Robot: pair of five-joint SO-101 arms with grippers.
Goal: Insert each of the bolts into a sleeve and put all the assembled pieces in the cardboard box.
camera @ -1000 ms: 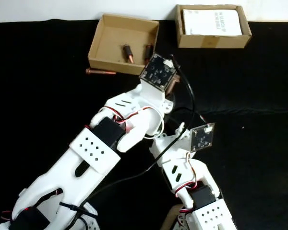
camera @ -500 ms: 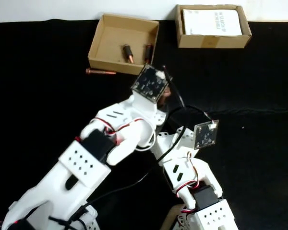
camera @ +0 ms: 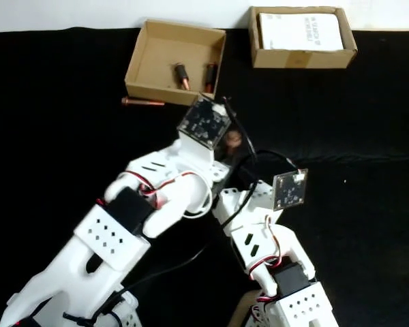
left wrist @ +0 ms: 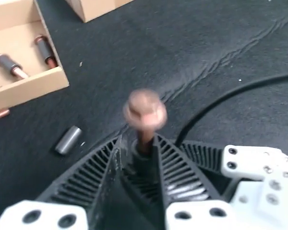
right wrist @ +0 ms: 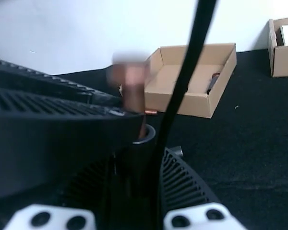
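Two assembled pieces point(camera: 181, 75), each a copper bolt in a dark sleeve, lying side by side on the floor of the open brown cardboard box point(camera: 138, 68) at the far edge of the black cloth table point(camera: 368, 136). Just outside that box's near wall, flat on the cloth, a loose copper bolt point(camera: 143, 102). Left gripper point(left wrist: 139, 141) opening around the shank of a copper hex-head bolt point(left wrist: 145, 114), head uppermost, toward the table's middle and apart from the box. Close against it the right gripper point(right wrist: 137, 160), jaws closed around an upright dark cylindrical sleeve point(right wrist: 143, 136), with the bolt's shank entering the open top. Between the left gripper and the box, flat on the cloth, a short grey metal sleeve point(left wrist: 68, 140). Beside the grippers, a black cable point(left wrist: 221, 103) hanging in the air. Right of the first box and apart from it, a second cardboard box point(camera: 303, 58) holding a white sheet point(camera: 301, 30).
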